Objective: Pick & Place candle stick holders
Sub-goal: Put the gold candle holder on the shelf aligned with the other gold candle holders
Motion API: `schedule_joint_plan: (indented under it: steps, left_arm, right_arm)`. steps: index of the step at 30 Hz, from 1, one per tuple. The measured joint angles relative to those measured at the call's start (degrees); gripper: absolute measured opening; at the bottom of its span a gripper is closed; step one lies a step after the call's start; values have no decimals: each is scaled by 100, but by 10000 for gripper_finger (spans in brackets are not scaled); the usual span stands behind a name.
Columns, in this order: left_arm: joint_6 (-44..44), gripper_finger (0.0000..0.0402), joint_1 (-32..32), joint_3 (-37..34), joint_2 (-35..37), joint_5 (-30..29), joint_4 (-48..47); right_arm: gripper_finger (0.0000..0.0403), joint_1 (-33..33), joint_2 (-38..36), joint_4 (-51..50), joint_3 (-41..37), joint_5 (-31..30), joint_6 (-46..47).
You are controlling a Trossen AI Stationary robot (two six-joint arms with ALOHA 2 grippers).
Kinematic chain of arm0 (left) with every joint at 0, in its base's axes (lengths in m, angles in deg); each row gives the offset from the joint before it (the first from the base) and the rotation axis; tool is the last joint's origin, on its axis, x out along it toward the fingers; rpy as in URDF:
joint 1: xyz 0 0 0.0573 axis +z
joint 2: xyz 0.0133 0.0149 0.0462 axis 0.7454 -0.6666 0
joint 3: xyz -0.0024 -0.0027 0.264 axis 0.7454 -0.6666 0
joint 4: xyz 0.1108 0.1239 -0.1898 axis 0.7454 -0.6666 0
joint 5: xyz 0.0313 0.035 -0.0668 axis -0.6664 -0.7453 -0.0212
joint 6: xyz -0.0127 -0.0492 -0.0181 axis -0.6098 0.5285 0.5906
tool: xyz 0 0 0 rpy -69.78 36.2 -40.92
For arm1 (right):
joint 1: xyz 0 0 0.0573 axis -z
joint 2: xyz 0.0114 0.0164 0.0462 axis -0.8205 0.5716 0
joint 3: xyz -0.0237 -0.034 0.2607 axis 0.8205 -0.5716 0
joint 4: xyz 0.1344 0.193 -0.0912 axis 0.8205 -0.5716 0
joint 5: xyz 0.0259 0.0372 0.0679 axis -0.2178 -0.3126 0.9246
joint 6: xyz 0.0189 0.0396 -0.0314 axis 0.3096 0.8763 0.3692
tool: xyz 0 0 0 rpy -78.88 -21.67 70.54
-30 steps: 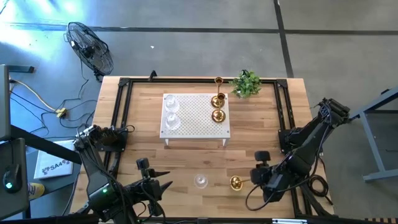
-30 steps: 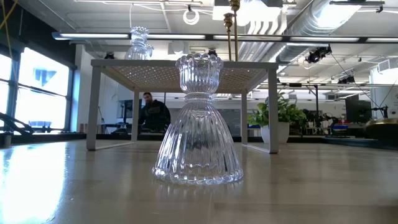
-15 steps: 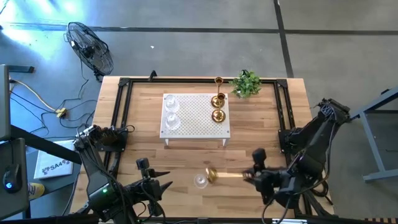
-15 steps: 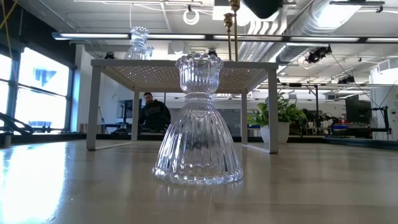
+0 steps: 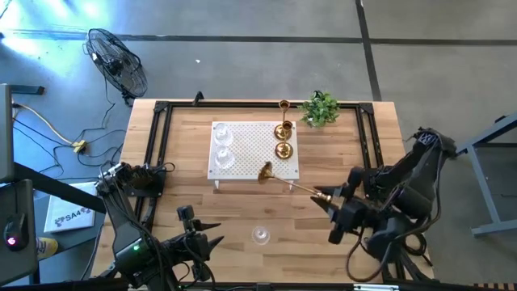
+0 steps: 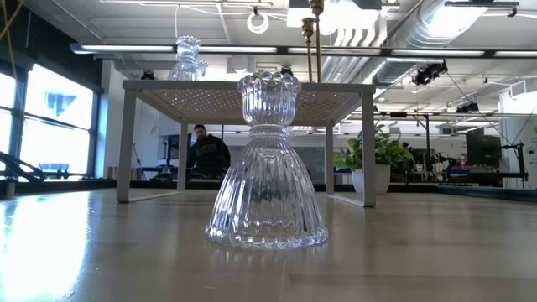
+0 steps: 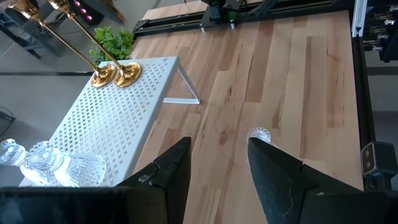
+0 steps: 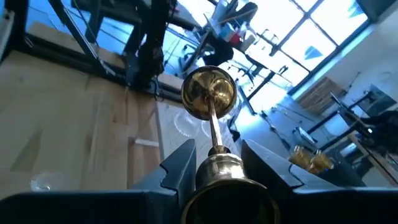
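My right gripper [image 5: 325, 199] is raised over the table's right half, shut on a gold candle stick holder [image 5: 287, 184]. The holder lies almost level in the air, its round base [image 5: 265, 171] over the near edge of the white perforated platform [image 5: 252, 166]. On the platform stand two glass holders [image 5: 223, 145] and two gold ones [image 5: 283, 139]. Another glass holder [image 5: 260, 235] stands on its wide base on the table near the front edge, filling the low view [image 6: 268, 159]. To its left my left gripper [image 5: 216, 233] stays open with nothing between its fingers. My right gripper pinches the gold holder's cup end [image 8: 217, 173] between its two fingers. The fingers come nearly level from the table's right side, slanting toward the far left. The stem [image 8: 214, 127] runs on ahead along them to the round base [image 8: 208, 93]. The holder is lifted clear of the table.
A small green plant [image 5: 321, 107] stands at the far right beside the platform. A black frame [image 5: 157, 153] runs along the table's sides. Bare wood lies between the platform and the front edge.
My right gripper has risen from the table with the gold holder and tipped from pointing down to nearly level. The holder has gone from upright on the table to lying level in the air, its base swinging from beside the front glass holder toward the platform.
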Motion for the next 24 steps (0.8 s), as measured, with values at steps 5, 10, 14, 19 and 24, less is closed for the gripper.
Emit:
schedule_joint_plan:
  steps: [5,10,14,19,24]
  left_arm:
    - [0,154,0,0,0,0,0]
    - [0,154,0,0,0,-2,0]
    - [0,154,0,0,0,-4,0]
    - [13,154,0,0,0,-7,0]
    - [15,154,0,0,0,-11,0]
  right_arm:
    - [110,168,8,70,819,302,-513]
    - [110,459,8,-403,1841,1178,-478]
    - [110,770,6,-1013,2507,1391,-179]
    - [110,1371,4,-2090,3032,2158,800]
    - [110,1995,4,-3033,3052,2947,1654]
